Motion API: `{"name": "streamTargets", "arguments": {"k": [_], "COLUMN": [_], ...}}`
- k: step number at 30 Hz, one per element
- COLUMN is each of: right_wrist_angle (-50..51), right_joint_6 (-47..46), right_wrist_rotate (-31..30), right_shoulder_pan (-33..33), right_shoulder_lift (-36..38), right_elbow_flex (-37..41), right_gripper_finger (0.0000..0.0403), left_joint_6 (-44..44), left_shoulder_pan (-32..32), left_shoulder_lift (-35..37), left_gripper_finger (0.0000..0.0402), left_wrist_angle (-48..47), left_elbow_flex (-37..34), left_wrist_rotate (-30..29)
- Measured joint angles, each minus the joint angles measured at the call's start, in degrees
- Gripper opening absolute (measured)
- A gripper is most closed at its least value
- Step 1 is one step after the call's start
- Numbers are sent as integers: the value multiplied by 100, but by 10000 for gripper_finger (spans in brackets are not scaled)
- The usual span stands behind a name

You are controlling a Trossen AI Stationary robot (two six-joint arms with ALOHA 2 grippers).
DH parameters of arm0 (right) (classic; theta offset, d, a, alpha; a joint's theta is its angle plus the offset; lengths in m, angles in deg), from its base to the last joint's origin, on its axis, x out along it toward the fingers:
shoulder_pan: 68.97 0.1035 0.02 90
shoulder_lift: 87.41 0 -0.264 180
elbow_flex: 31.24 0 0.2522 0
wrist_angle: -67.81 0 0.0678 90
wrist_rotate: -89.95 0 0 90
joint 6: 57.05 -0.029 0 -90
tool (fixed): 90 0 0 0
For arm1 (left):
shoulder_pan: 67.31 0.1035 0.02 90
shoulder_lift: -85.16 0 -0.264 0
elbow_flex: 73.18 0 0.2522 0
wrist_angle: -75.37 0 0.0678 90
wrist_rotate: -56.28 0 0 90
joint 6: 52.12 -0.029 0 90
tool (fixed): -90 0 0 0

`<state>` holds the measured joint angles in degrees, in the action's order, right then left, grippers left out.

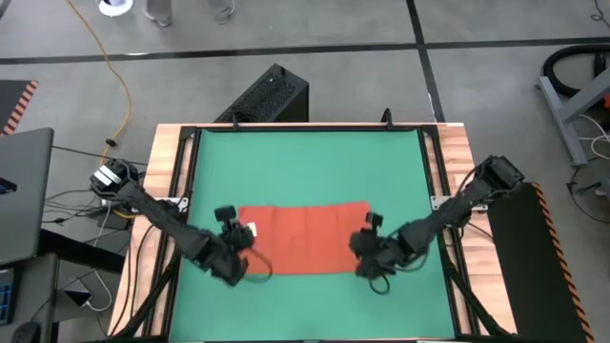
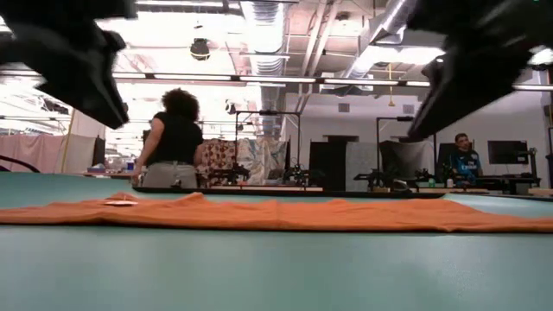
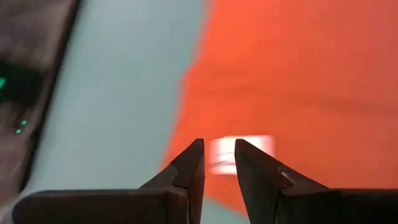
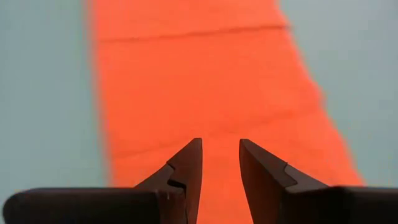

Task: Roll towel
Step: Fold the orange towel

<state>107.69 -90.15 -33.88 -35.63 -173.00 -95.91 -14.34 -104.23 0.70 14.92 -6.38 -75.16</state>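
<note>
The towel lies spread flat near the middle of the green mat that covers the counter, its long sides running from one arm to the other. Faint fold creases cross it. Its small white tag sits at the towel's left end, near the corner.

The left gripper is at the towel's left end, above the tag. In the left wrist view its fingers stand a narrow gap apart with nothing between them, and the tag shows through that gap. From the low view the towel rests flat on the mat with this gripper raised clear of it.

The right gripper is at the towel's right end, over the cloth's edge. Its fingers are also parted by a narrow gap, holding nothing, and point along the length of the towel below them.

Beyond the towel, in the room behind the counter, a person in a dark top stands with their back turned, and another person sits farther to the right.
</note>
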Motion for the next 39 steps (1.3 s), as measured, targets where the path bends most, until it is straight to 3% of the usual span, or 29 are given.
{"name": "streamTargets", "arguments": {"k": [7, 14, 20, 28, 39], "right_wrist_angle": [-1534, -1639, -1590, -1603, -801], "right_joint_6": [-176, -551, -1286, -2077, -2468], "right_wrist_rotate": [48, 42, -92, -371, -470], "right_shoulder_pan": [617, 748, 770, 758, 691], "right_shoulder_lift": [0, -155, -932, -1687, -1344], "right_elbow_flex": [661, 765, 765, 746, 757], "right_gripper_finger": [128, 128, 116, 98, 97], "left_joint_6": [-427, 164, 521, 736, 1136], "left_shoulder_pan": [-899, -1056, -1047, -996, -568], "left_shoulder_lift": [9, 6, 4, 4, 4], "left_gripper_finger": [76, 75, 75, 74, 4], "left_wrist_angle": [1691, 2810, 3905, 3910, 3294], "left_elbow_flex": [-140, -1092, -1858, -1952, -1952], "left_wrist_rotate": [-96, -153, -368, -265, 139]}}
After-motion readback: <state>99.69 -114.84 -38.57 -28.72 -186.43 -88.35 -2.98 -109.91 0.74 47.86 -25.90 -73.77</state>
